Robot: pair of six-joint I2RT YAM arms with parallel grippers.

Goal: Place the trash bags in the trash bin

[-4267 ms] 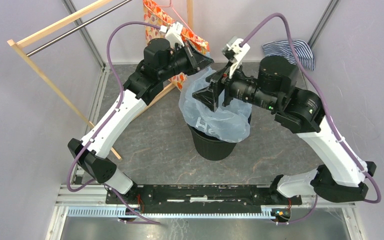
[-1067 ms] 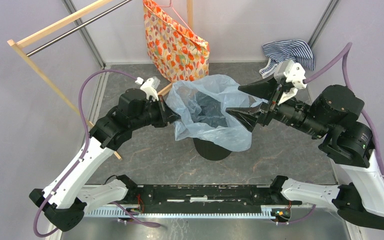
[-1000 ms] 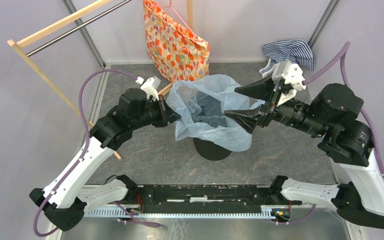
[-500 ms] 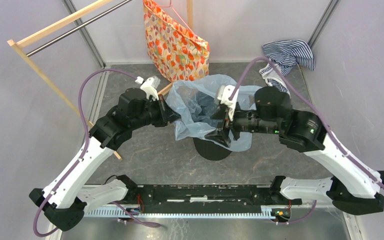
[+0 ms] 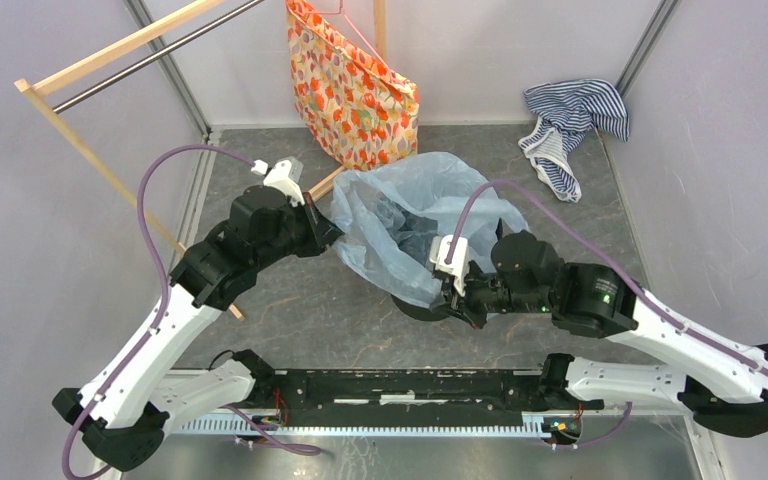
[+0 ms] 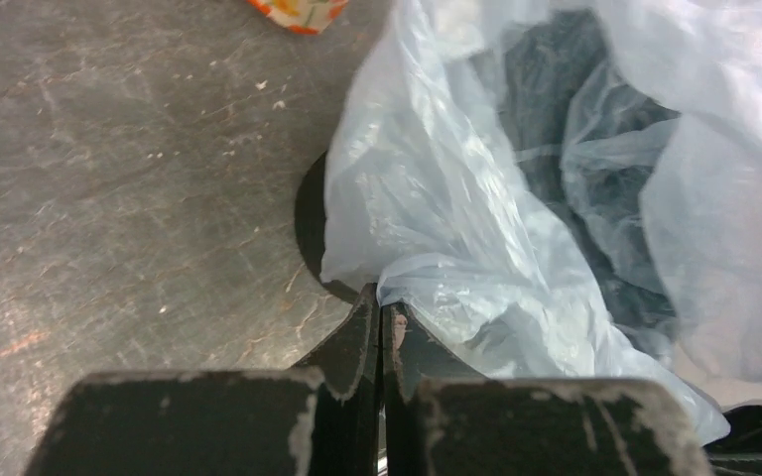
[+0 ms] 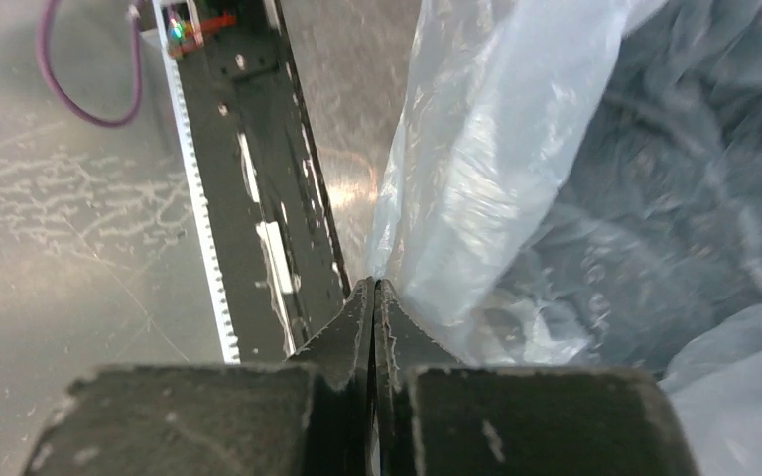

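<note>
Grey, stone-patterned counter (image 5: pixel 290 300) fills the enclosure, with an orange floral fabric bag (image 5: pixel 352 85) hanging at the back, a striped cloth (image 5: pixel 572 118) crumpled in the far right corner and a wooden rail (image 5: pixel 110 62) slanting across the left. Near the middle, the pale-blue trash bag (image 5: pixel 410 215) is draped open over the black trash bin (image 6: pixel 310 228), its mouth spread wider than the rim and its body sagging down inside, so only slivers of the bin show beneath the film. The left claw (image 5: pixel 328 228) is closed tight on the bag's left edge, a fold of film nipped at its tips. The right claw (image 7: pixel 372 297) sits low at the near side, jaws pressed together where the bag's hem meets them; it appears to be pinching that hem. This film looks feather-light, limp and slippery, and it probably stretches or tears under a hard tug. Hold is best taken at the doubled hem, on opposite sides, and the mouth drawn gently down around the rolled rim, since the bin itself seems light enough to tip.
</note>
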